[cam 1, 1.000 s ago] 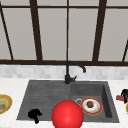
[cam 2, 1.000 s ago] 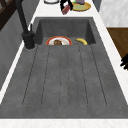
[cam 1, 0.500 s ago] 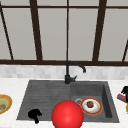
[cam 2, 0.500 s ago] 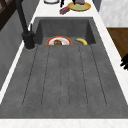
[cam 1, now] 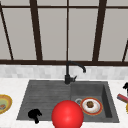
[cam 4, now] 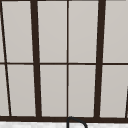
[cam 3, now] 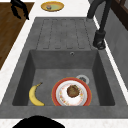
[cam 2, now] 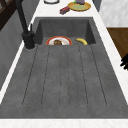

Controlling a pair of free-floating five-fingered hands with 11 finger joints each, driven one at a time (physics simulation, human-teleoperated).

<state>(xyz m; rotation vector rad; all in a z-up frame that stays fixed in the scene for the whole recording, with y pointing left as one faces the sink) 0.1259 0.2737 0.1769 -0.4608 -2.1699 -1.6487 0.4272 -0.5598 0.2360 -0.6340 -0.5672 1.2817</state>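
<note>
Hovering left hand (cam 1: 34,115) near big glossy red ball (cam 1: 67,114).

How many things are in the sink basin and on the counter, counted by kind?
Plates with food: 3 (sink basin plate, left counter plate, right counter plate)
Bananas: 1
Red balls: 0
Red bars: 1
Total: 5
</note>
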